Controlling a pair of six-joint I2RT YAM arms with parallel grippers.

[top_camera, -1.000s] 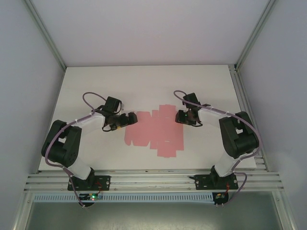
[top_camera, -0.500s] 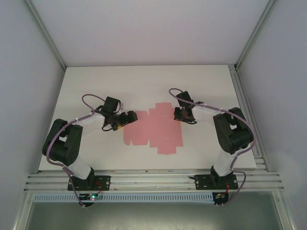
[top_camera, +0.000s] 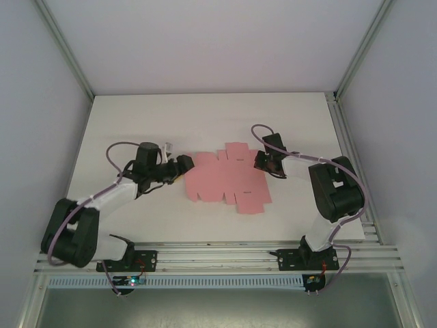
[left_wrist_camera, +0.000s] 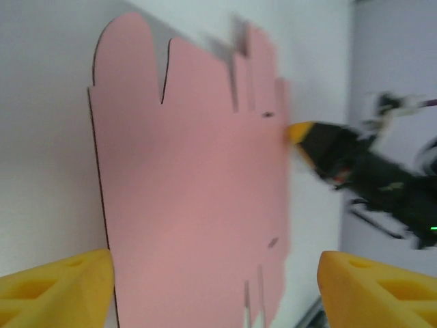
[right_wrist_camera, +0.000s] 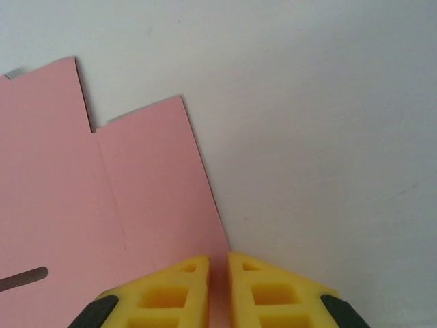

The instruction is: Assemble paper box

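Note:
The paper box (top_camera: 229, 179) is a flat pink die-cut sheet with flaps and slots, lying on the white table (top_camera: 136, 123). My left gripper (top_camera: 183, 166) is at the sheet's left edge, open. Its yellow fingers (left_wrist_camera: 61, 283) stand wide on either side of the sheet (left_wrist_camera: 191, 198) in the left wrist view. My right gripper (top_camera: 261, 162) is at the sheet's right edge. Its yellow fingers (right_wrist_camera: 171, 294) are nearly together, with a corner of the pink card (right_wrist_camera: 150, 191) between them. The right gripper's yellow tip (left_wrist_camera: 300, 132) also shows at the far edge of the sheet.
Aluminium rails (top_camera: 218, 256) run along the near edge where both arm bases are bolted. Another rail (top_camera: 349, 157) lines the right side. Pale walls enclose the table on the left, back and right. Bare table lies behind and in front of the sheet.
The sheet has shifted to the right and a little back with the right gripper closed on its edge. The left arm has risen, and its jaws have narrowed somewhat.

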